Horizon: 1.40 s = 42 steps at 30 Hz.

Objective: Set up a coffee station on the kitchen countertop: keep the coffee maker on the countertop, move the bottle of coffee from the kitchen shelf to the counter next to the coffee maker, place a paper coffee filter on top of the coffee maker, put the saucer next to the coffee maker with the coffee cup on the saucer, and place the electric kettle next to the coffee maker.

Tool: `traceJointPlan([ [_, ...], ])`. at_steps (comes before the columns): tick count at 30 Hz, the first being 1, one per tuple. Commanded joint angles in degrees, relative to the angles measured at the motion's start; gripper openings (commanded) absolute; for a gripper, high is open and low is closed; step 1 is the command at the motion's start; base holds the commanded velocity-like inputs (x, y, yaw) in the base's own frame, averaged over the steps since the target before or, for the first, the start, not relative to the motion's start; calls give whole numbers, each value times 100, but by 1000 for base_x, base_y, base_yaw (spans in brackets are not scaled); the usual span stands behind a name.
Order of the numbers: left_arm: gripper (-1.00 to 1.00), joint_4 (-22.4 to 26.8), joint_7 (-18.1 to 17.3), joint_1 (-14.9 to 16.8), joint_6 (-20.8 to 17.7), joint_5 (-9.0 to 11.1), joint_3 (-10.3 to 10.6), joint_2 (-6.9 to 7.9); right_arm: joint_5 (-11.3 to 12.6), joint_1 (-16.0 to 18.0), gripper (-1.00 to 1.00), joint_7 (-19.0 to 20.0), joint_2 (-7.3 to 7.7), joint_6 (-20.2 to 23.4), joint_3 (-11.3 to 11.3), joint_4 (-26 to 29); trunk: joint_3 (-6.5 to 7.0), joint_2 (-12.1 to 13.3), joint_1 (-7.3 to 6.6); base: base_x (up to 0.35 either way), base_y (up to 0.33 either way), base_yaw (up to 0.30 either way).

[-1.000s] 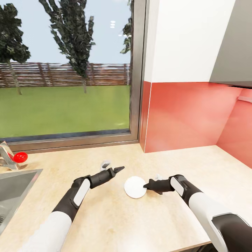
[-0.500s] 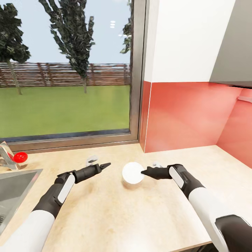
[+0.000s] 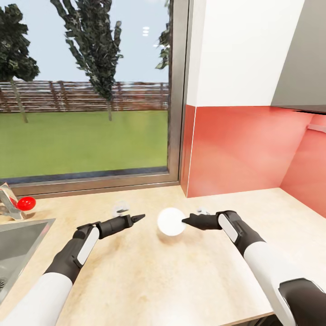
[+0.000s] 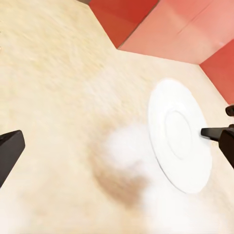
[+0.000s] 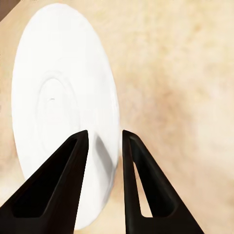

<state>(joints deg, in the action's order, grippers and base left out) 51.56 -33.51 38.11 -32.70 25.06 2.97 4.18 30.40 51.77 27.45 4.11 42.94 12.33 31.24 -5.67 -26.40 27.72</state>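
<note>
The saucer, a small plain white plate, hangs tipped on edge just above the kitchen countertop, with its shadow on the wood below. My right gripper is shut on the saucer's right rim. In the right wrist view the two black fingers straddle the rim of the saucer. My left gripper hovers to the saucer's left, apart from it and empty. The left wrist view has one finger at each side of the picture, so it reads as open, and the saucer lies ahead.
A steel sink is set into the counter at the far left, with a red-knobbed fitting behind it. A large window runs along the back. Red backsplash closes the corner at the right, under a grey overhang.
The right gripper has raised the saucer off the counter and tipped it up on edge. The left arm pulled back to the left, away from the saucer.
</note>
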Motion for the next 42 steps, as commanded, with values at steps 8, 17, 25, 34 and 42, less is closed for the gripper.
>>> traceJointPlan([
  [8, 100, 3, 2, 4, -43, 8, 9, 4, 4, 8, -100, 24, -3, 18, 23, 32, -16, -12, 3, -4, 3, 80],
  [17, 100, 3, -2, 4, -43, 8, 9, 5, 5, 5, -100, 24, 11, 15, 23, 32, -37, -12, 3, -225, 175, 283],
  [25, 100, 3, -6, 4, -43, 8, 7, 8, 5, 7, -100, 27, 13, 15, 23, 39, -60, -12, 3, -187, 269, 287],
  [34, 100, 3, -6, 4, -52, 8, 2, 21, 2, 9, -100, 26, 20, 13, 23, 40, -66, -12, 3, -41, 307, 52],
  [42, 100, 3, -6, 4, -52, 8, 2, 21, 5, 8, -100, 26, 20, 13, 23, 40, -66, -12, 3, -113, 309, 34],
])
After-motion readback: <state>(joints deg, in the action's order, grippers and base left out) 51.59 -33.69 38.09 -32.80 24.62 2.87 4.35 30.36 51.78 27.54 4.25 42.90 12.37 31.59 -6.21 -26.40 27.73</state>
